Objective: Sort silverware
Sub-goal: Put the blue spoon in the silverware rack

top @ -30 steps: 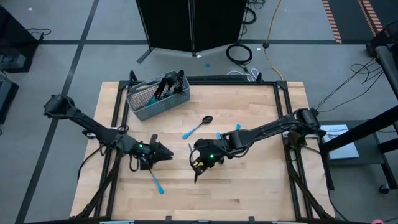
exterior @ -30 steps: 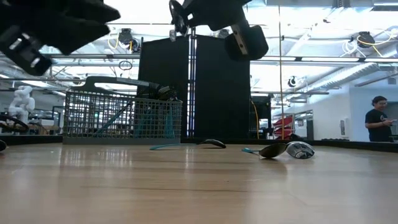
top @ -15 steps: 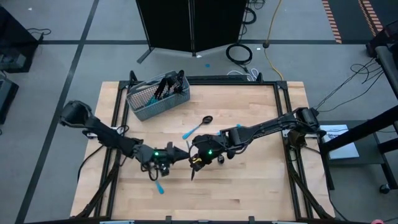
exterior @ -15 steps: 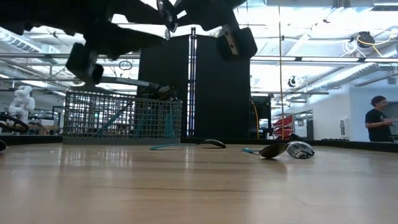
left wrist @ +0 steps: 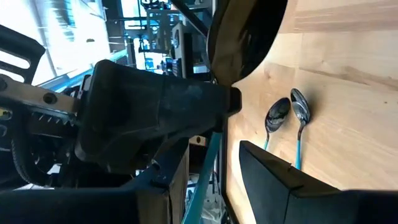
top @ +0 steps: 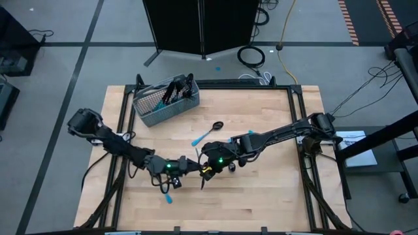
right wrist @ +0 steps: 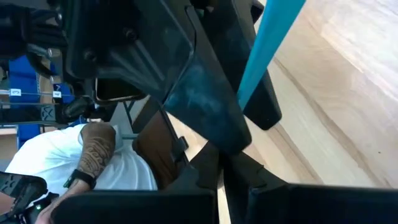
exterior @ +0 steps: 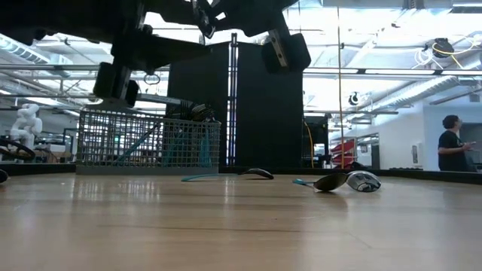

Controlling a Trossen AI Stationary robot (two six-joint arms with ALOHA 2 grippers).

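Pale wooden planks make up the table (top: 261, 196), ringed by grey floor and a black cabinet (top: 202, 26) beyond its far edge. Above the middle of the boards the right gripper (top: 204, 171) is clamped shut on the light-blue handle of one utensil (right wrist: 270, 46), held off the wood; the dark head end pokes out below the gripper in the high view, too small to tell fork from knife. The left gripper (top: 188, 166) sits just beside it, nose to nose, its fingers (left wrist: 273, 180) parted with the blue handle passing between them; whether they touch it cannot be told. In front of the left gripper, a blue-handled piece (top: 166, 193) lies flat on the table. Beyond both grippers lies a spoon (top: 208, 133), and two more spoons (left wrist: 286, 118) rest side by side under the right arm. Farther off, toward the far left corner, the grey wire-mesh basket (top: 166, 101) holds a cluster of silverware (top: 174, 89) standing handles-down. In the room beyond, a person (exterior: 450, 143) stands in a dark shirt.
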